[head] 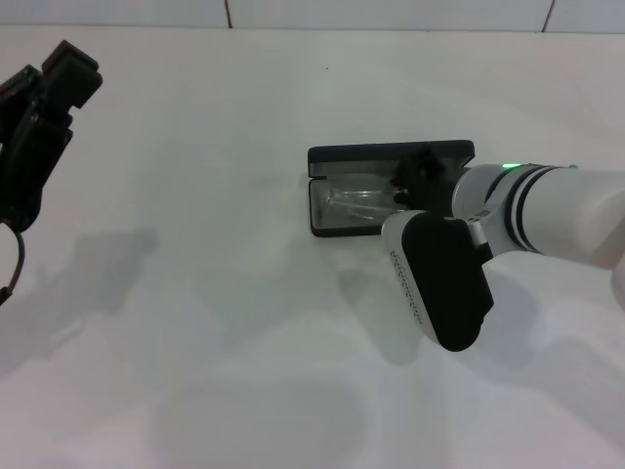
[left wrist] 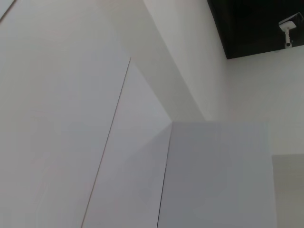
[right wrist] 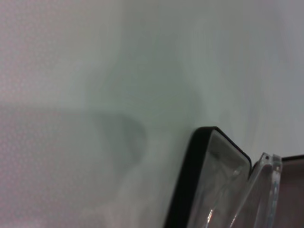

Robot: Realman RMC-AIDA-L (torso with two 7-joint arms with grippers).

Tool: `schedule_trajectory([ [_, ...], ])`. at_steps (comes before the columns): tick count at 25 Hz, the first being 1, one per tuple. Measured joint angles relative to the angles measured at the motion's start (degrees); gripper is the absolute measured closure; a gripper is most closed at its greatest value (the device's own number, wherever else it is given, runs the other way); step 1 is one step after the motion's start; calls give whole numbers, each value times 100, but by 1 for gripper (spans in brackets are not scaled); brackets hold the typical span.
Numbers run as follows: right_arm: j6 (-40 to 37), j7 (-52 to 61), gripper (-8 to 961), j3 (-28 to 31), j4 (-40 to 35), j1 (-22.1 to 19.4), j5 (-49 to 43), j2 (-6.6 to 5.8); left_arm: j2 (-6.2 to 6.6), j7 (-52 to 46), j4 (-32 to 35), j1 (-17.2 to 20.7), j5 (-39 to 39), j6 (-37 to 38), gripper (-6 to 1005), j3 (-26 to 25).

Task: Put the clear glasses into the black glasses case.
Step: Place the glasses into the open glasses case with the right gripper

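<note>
The black glasses case (head: pixel 371 154) lies open in the middle of the white table, its lid standing up at the far side. The clear glasses (head: pixel 354 200) rest inside its grey tray. My right gripper (head: pixel 408 182) reaches in from the right and sits over the right end of the case, right at the glasses. The right wrist view shows the case's black rim (right wrist: pixel 186 180) up close, with a clear arm of the glasses (right wrist: pixel 264 190) rising out of it. My left gripper (head: pixel 54 83) hangs raised at the far left, away from the case.
The white table (head: pixel 195 293) spreads around the case, with soft shadows of the arms on it. A tiled wall edge (head: pixel 391 15) runs along the back. The left wrist view shows only white walls (left wrist: pixel 71 118) and a dark ceiling strip.
</note>
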Motion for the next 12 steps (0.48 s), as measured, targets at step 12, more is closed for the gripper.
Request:
schedule_trajectory([
  [12, 189, -288, 832, -111, 102, 0, 1, 0, 0, 0, 0, 47, -14, -9, 901, -5],
])
